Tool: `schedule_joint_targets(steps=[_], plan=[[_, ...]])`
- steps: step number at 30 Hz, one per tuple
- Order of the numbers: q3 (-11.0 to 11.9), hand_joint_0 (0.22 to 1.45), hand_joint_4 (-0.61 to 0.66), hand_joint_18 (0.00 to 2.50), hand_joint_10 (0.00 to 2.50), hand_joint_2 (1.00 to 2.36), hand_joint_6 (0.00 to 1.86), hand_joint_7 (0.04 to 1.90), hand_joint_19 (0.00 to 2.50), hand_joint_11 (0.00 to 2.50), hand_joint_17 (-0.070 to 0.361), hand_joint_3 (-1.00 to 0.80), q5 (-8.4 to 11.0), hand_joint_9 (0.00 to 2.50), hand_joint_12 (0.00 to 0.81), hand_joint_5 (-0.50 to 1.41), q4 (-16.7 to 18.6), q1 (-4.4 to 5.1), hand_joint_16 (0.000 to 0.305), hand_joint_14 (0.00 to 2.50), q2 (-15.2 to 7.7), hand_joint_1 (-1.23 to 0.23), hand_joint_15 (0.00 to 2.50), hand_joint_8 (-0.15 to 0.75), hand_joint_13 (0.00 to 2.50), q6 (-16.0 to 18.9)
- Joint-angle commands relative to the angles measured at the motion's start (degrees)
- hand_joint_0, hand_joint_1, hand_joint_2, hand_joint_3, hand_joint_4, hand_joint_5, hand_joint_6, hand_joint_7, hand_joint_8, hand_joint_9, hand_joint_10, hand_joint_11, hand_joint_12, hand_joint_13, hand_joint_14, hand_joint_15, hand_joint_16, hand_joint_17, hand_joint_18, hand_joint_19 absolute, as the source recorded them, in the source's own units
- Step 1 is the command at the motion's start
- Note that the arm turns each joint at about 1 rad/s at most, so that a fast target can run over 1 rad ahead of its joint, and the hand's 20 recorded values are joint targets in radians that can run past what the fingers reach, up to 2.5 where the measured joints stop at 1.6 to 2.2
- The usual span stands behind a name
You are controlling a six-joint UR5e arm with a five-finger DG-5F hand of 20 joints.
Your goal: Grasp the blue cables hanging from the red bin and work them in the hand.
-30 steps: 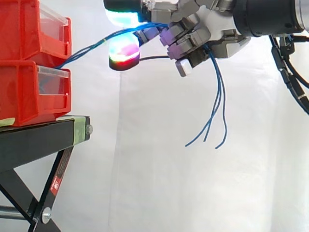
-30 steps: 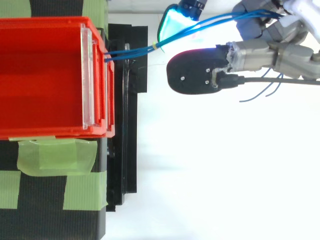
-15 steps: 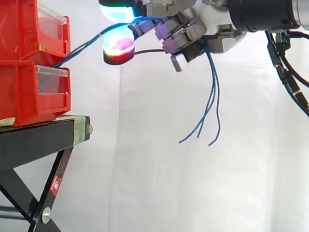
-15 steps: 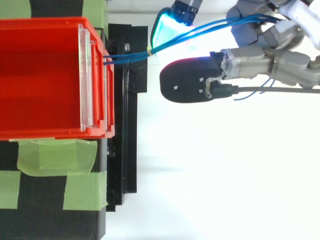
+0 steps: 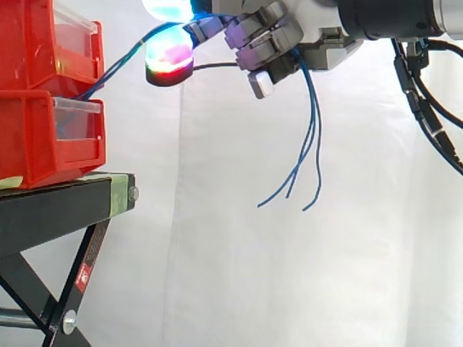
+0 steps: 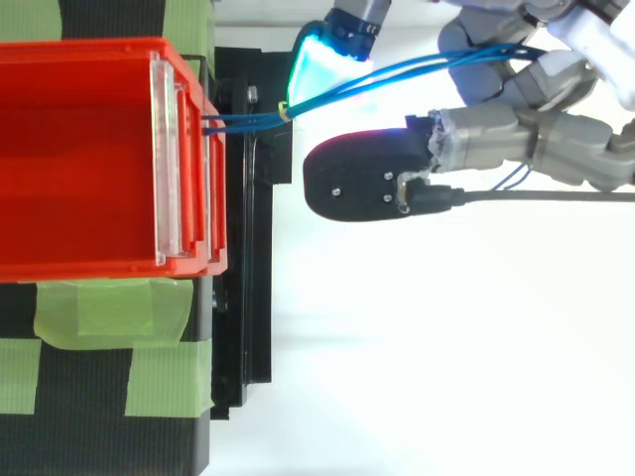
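Blue cables (image 5: 119, 61) run from the front of the lower red bin (image 5: 43, 141) up and to the right into my hand (image 5: 289, 32). From above, the blue cables (image 6: 397, 74) pass between a cyan-glowing fingertip (image 6: 317, 64) and a dark pad (image 6: 362, 188). My hand (image 6: 526, 129) is curled round the bundle high at the right of the bins. The cables' loose ends (image 5: 307, 152) hang down below the hand. A fingertip glowing red and green (image 5: 168, 63) points toward the bins.
Two red bins are stacked, the upper red bin (image 5: 51, 43) on the lower. They stand on a black stand (image 5: 65, 210) with green tape (image 6: 109, 307). A white curtain hangs behind.
The hand has moved left toward the bins and slightly up, carrying the cables. The hanging ends have swung left with it.
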Motion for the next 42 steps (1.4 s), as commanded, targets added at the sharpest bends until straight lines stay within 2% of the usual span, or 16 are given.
schedule_joint_targets(steps=[1, 8, 16, 18, 19, 20, 21, 22, 25, 36, 42], plan=[[0.0, 0.93, 0.33, 2.5, 2.5, 1.02, 0.01, 1.31, 0.76, 2.5, 0.153, -0.66, -0.04, 1.81, 0.533, 0.43, 0.56, 0.0, 0.203, 2.5, 0.0, -0.62, 1.4, 0.455, 1.89, -1.06], [0.0, 0.95, 0.36, 2.5, 2.5, 1.02, 0.01, 1.23, 0.76, 2.5, 0.153, -0.52, -0.92, 1.81, 0.533, 0.4, 1.44, 0.0, 0.203, 2.5, 0.0, -0.63, 1.4, 0.455, 1.89, -2.29], [0.0, 0.98, 0.36, 2.5, 2.5, 1.03, 0.02, 1.16, 0.76, 2.5, 0.153, -0.15, -0.92, 1.81, 0.533, 0.37, 1.44, 0.0, 0.203, 2.5, 0.0, -0.61, 1.4, 0.455, 1.89, -2.29], [0.0, 0.97, 0.36, 2.5, 2.5, 1.03, 0.02, 1.17, 0.76, 2.5, 0.153, -0.21, -0.92, 1.81, 0.533, 0.37, 1.44, 0.0, 0.203, 2.5, 0.0, -0.61, 1.4, 0.455, 1.89, -2.29], [0.0, 0.93, 0.35, 2.5, 2.5, 1.03, 0.02, 1.16, 0.76, 2.5, 0.153, -0.32, -0.92, 1.81, 0.533, 0.37, 1.44, 0.0, 0.203, 2.5, 0.0, -0.6, 1.4, 0.455, 1.89, -2.29], [0.0, 0.93, 0.36, 2.5, 2.5, 1.03, 0.02, 1.16, 0.76, 2.5, 0.153, -0.35, -0.92, 1.81, 0.533, 0.37, 1.44, 0.0, 0.203, 2.5, 0.0, -0.6, 1.4, 0.455, 1.89, -2.29], [0.0, 0.9, 0.36, 2.5, 2.5, 1.02, 0.02, 1.17, 0.76, 2.5, 0.153, -0.53, -0.92, 1.81, 0.533, 0.37, 1.44, 0.0, 0.203, 2.5, 0.0, -0.58, 1.4, 0.455, 1.89, -2.29], [0.0, 0.88, 0.36, 2.5, 2.5, 1.02, 0.02, 1.18, 0.76, 2.5, 0.153, -0.61, -0.92, 1.81, 0.533, 0.37, 1.44, 0.0, 0.203, 2.5, 0.0, -0.57, 1.4, 0.455, 1.89, -2.29], [0.0, 0.86, 0.36, 2.5, 2.5, 1.01, 0.02, 1.23, 0.76, 2.5, 0.153, -0.73, -0.92, 1.81, 0.533, 0.39, 1.44, 0.0, 0.203, 2.5, 0.0, -0.56, 1.4, 0.455, 1.89, -2.29], [0.0, 0.86, 0.35, 2.5, 2.5, 1.01, 0.01, 1.32, 0.76, 2.5, 0.153, -0.87, -0.83, 1.81, 0.533, 0.56, 1.44, 0.0, 0.203, 2.5, 0.0, -0.56, 1.4, 0.455, 1.89, -2.47], [0.0, 0.89, 0.34, 2.5, 2.5, 1.01, 0.01, 1.3, 0.76, 2.5, 0.153, -0.81, -0.75, 1.81, 0.533, 0.59, 1.44, 0.0, 0.203, 2.5, -0.09, -0.6, 1.4, 0.455, 1.89, -2.47]])
